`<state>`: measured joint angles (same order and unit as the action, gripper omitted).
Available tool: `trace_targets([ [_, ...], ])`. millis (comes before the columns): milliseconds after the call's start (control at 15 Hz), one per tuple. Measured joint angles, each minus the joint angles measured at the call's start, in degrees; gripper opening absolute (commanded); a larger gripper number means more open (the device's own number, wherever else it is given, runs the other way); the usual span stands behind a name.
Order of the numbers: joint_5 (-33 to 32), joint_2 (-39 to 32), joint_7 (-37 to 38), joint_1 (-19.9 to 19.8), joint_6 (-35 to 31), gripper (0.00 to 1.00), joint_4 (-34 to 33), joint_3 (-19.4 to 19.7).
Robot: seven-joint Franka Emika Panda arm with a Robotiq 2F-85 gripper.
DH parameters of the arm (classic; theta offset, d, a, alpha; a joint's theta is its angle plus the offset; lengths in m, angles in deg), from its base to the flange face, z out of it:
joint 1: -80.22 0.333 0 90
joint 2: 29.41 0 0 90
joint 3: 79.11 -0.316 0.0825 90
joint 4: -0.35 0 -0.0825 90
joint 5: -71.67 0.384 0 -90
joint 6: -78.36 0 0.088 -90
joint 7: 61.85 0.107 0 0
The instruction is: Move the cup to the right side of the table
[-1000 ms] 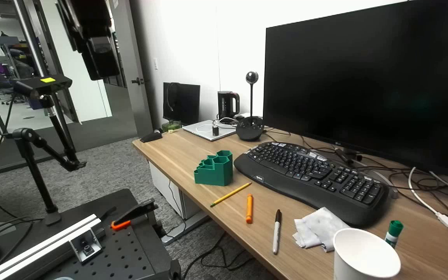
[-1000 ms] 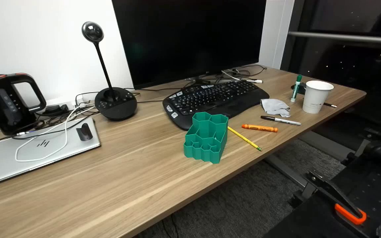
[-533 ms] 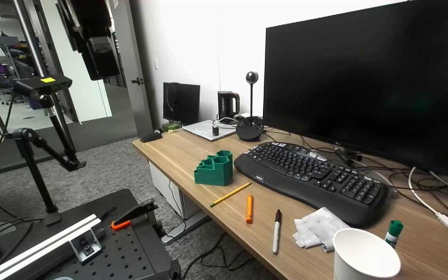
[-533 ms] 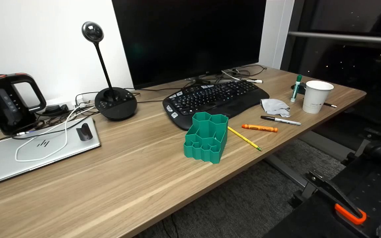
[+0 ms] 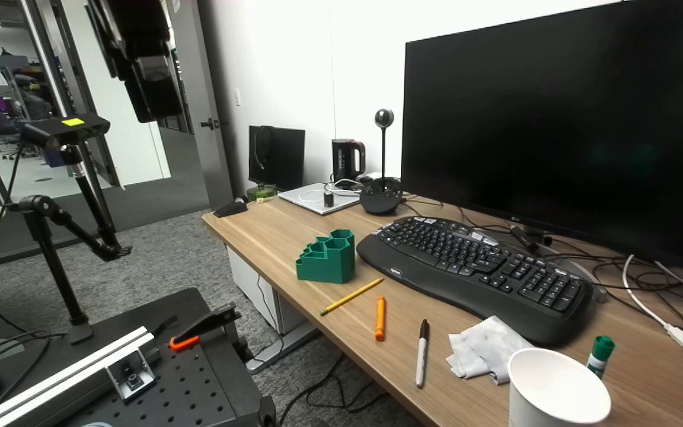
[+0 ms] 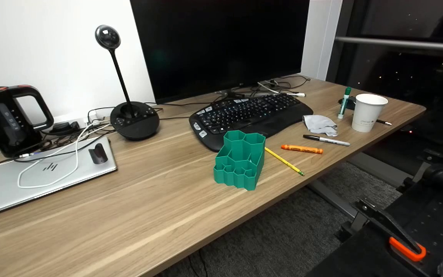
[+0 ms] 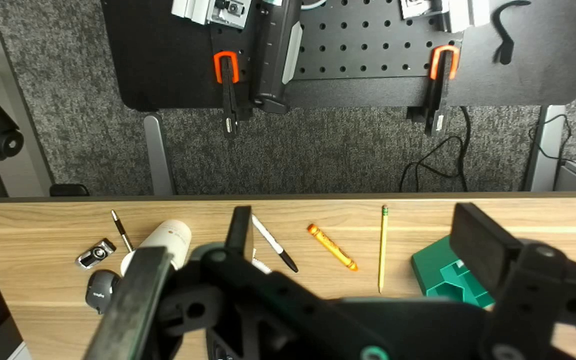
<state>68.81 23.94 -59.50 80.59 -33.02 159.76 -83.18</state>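
Observation:
The white cup (image 5: pixel 558 385) stands upright on the wooden table (image 6: pixel 148 196), near the tissue and the green-capped marker. It stands toward the table's far right end in an exterior view (image 6: pixel 368 111). In the wrist view the cup (image 7: pixel 174 237) is at the left, partly hidden behind gripper parts. My gripper (image 7: pixel 360 232) is open and empty, its two fingers wide apart above the table. The gripper also shows as a dark shape high at the upper left in an exterior view (image 5: pixel 155 89), well away from the cup. It is out of sight in an exterior view with the kettle close by.
A crumpled tissue (image 6: pixel 319 125), a green-capped marker (image 6: pixel 344 103), a black-capped marker (image 6: pixel 326 140), an orange crayon (image 6: pixel 302 149) and a pencil (image 6: pixel 285 161) lie or stand near the cup. A green holder (image 6: pixel 240 159), keyboard (image 6: pixel 244 117) and monitor (image 6: pixel 225 42) are alongside. A mouse (image 7: pixel 102 290) is near the cup.

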Motion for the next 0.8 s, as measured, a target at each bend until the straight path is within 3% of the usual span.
trace_targets([
  [400,-0.77,-1.35,-0.06,-0.36,-1.64,1.00,-0.23,0.39],
  [800,-5.46,-15.83,-3.09,-6.37,-16.82,1.00,-4.56,6.68],
])
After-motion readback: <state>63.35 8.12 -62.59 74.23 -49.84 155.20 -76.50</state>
